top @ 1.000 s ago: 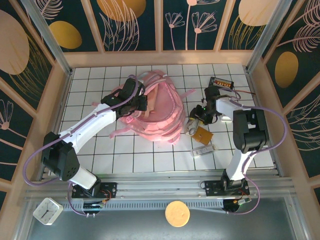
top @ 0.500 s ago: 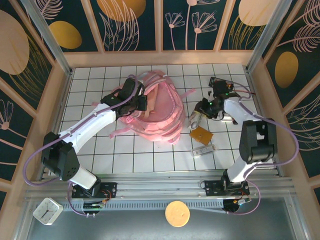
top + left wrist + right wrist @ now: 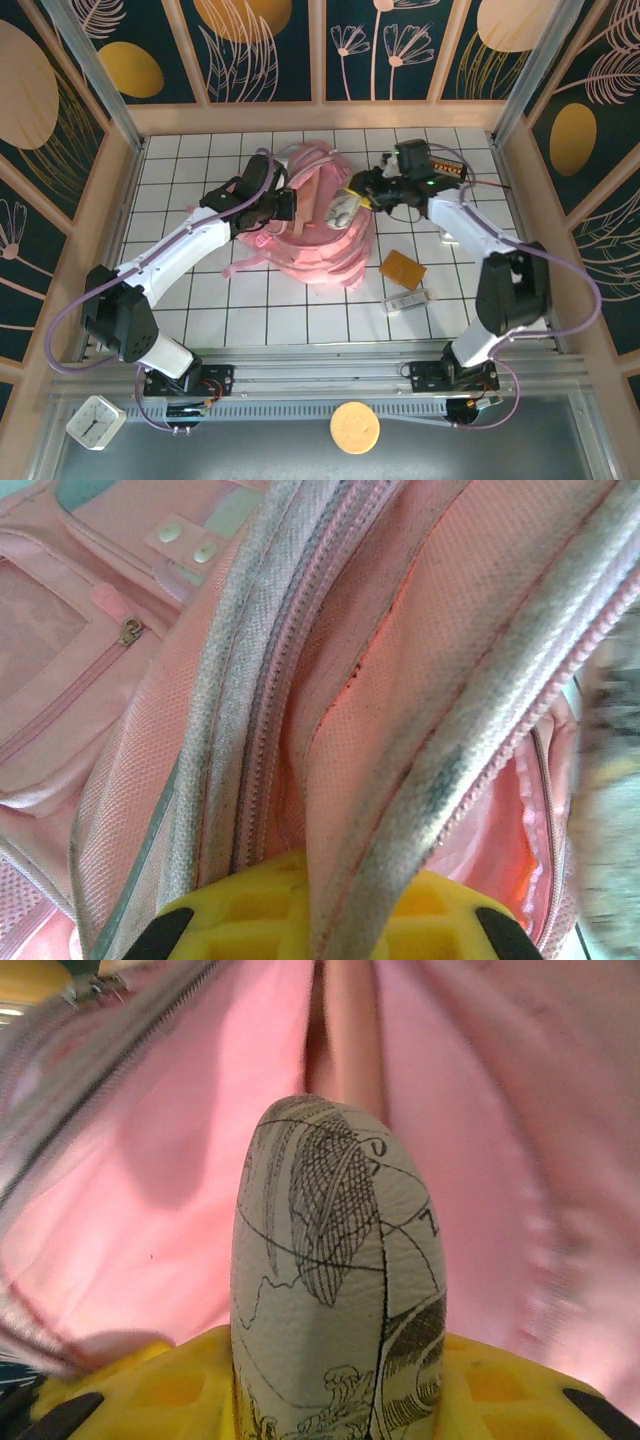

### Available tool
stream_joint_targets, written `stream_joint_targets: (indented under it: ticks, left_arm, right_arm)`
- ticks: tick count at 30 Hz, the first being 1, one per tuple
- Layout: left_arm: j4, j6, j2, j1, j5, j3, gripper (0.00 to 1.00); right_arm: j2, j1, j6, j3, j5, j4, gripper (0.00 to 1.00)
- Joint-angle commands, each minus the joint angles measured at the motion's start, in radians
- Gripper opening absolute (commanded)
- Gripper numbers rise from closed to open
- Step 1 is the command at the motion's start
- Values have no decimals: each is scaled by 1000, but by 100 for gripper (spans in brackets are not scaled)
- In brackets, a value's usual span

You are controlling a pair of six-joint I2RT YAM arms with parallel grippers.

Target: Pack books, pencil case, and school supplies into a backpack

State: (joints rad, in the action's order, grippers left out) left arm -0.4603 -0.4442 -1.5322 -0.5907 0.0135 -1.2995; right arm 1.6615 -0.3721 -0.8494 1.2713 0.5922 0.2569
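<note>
The pencil case (image 3: 343,210) is now carried from right of centre to upper centre, over the backpack (image 3: 310,245) mouth, clamped in the right tool (image 3: 362,197). The mouth edge is held pinched by the left tool (image 3: 283,207). Release into the opening is judged next.

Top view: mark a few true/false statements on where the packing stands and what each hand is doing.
1. The left hand is clamped on the backpack's rim. True.
2. The white block lies on the table, close to the orange book. True.
3. The right hand holds the orange book. False: it holds the pencil case over the backpack.
4. The black gadget sits inside the backpack. False: it lies on the table at the far right.
</note>
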Motion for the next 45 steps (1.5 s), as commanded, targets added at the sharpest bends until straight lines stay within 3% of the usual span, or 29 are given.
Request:
stream_joint_targets:
  ticks: [1, 7, 16, 20, 26, 29, 41, 45]
  left_arm:
    - [164, -18, 61, -4, -78, -32, 0]
    - [186, 7, 73, -4, -89, -38, 0]
    - [240, 4, 79, -4, -151, -29, 0]
    - [238, 18, 89, -4, -138, -5, 0]
    - [215, 40, 106, -4, -72, 29, 0]
    - [212, 50, 116, 0, -48, 46, 0]
    - [202, 85, 122, 12, -18, 72, 0]
    - [206, 75, 129, 13, -25, 84, 0]
  right_arm:
    - [108, -28, -169, 40, 40, -220, 34]
    - [325, -68, -388, 91, 16, -443, 31]
    - [547, -162, -440, 313, -170, -388, 32]
    - [603, -169, -405, 398, -153, -323, 50]
    - [545, -165, -283, 386, -98, -233, 75]
    - [500, -156, -207, 381, -64, -170, 83]
    - [201, -86, -75, 156, -3, -88, 84]
    - [101, -44, 13, 119, -16, 15, 87]
